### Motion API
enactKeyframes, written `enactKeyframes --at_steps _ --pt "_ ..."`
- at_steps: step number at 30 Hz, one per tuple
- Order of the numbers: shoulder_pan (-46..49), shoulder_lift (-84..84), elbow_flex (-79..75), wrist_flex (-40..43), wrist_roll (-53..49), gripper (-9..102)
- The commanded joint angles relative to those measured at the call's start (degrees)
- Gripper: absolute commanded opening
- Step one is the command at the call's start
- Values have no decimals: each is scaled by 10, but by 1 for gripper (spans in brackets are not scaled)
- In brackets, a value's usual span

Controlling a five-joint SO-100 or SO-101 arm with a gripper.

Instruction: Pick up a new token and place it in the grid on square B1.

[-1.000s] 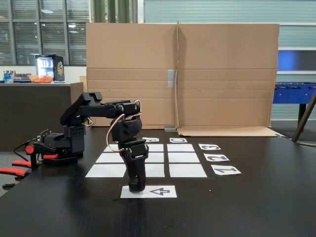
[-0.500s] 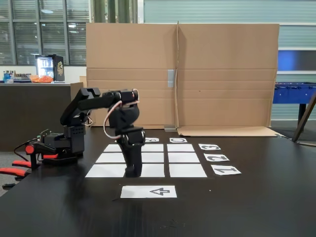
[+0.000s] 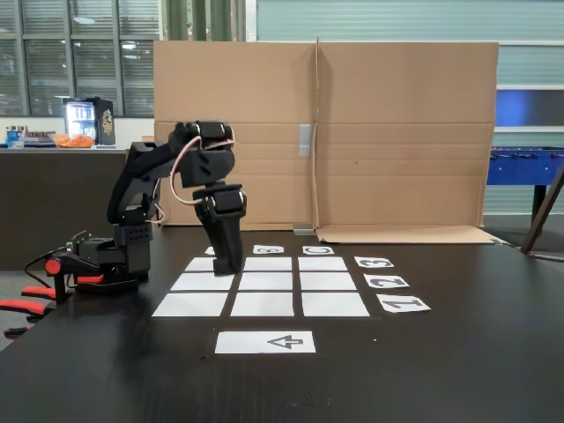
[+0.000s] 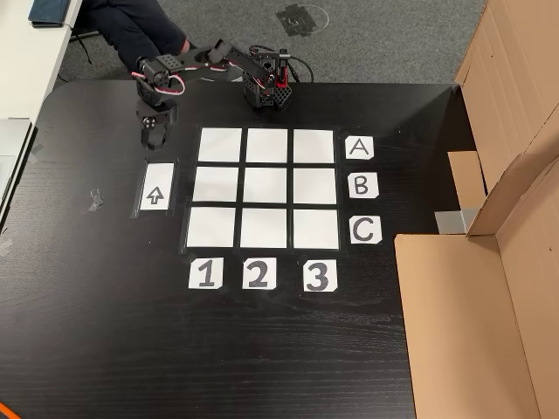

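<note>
The grid (image 3: 273, 282) (image 4: 264, 187) is a 3x3 block of white rectangles on the black table. Square B1 (image 3: 262, 304) (image 4: 215, 184) is bare, and so are the other cells. My black gripper (image 3: 226, 268) (image 4: 151, 138) hangs pointing down above the table. In the other view it is beside the A1 corner of the grid, just past the end of the arrow sheet (image 3: 265, 342) (image 4: 156, 186). Its dark fingers blend into the table, so I cannot make out the jaws or anything between them. The token is out of view; the arrow sheet lies bare.
Letter cards A, B, C (image 4: 362, 184) and number cards 1, 2, 3 (image 4: 257, 274) border the grid. The arm's base (image 3: 110, 256) (image 4: 266, 85) stands at the table edge. A cardboard wall (image 3: 326, 132) (image 4: 489, 262) closes the far side. A seated person's legs (image 4: 131, 26) are behind the base.
The gripper has risen from the arrow sheet and drawn back toward the base, passing over the grid's near row to hang high by the A column. The arrow sheet now shows uncovered.
</note>
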Motion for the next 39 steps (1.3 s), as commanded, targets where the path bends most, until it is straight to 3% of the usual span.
enactKeyframes --at_steps 1,21,39 --pt "-20 67 13 2 4 10" --pt "-196 278 308 -3 16 10" --pt "-192 132 343 -42 16 10"
